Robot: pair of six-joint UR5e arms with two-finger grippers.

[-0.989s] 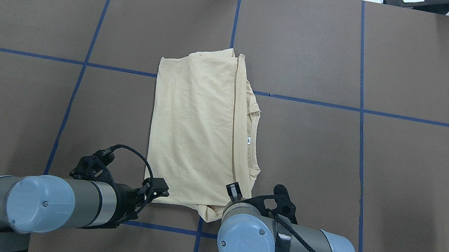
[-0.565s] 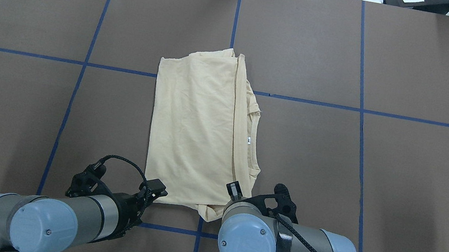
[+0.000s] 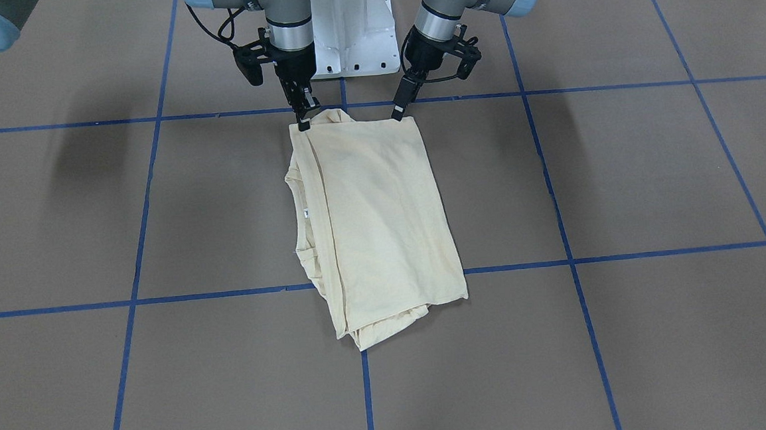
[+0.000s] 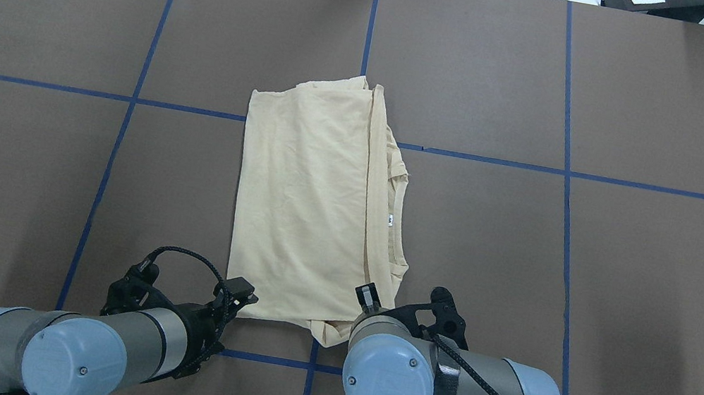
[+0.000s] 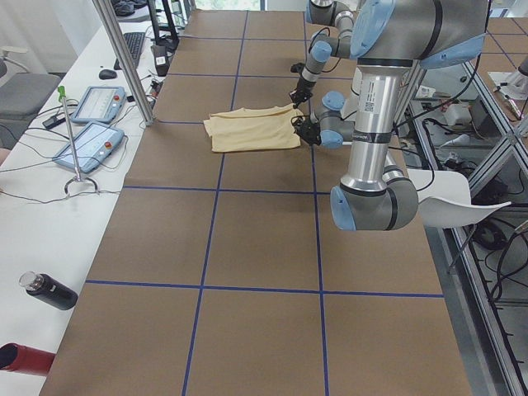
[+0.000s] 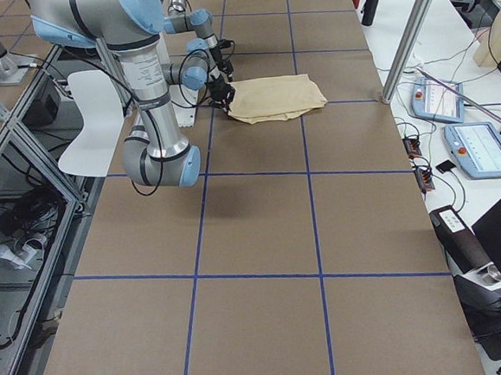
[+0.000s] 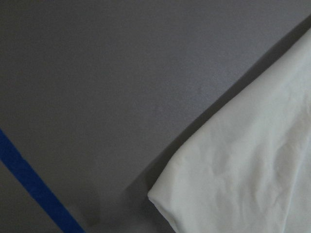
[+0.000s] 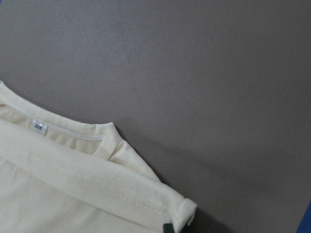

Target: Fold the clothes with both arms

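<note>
The clothes are one pale cream-yellow shirt (image 4: 303,211) lying folded into a long rectangle at the table's middle, also seen in the front view (image 3: 377,222). Its neck tag (image 4: 390,218) shows on the right side. My right gripper (image 4: 367,298) is down at the shirt's near right corner, shut on the bunched cloth there; a dark fingertip (image 8: 167,228) sits on the fold. My left gripper (image 4: 241,293) hovers low at the near left corner (image 7: 160,199), open, with no cloth between its fingers. In the front view they stand at the shirt's top corners, the right gripper (image 3: 302,119) and the left gripper (image 3: 400,109).
The brown table (image 4: 630,287) carries a grid of blue tape lines. The white pedestal (image 3: 345,38) stands just behind the grippers. Poles, control pendants (image 5: 91,124) and bottles (image 5: 49,290) line the far bench beyond the table's edge.
The left arm has swung its elbow back and down, and its gripper has turned and dipped slightly in place at the shirt's near left corner. The right arm and the shirt have not moved.
</note>
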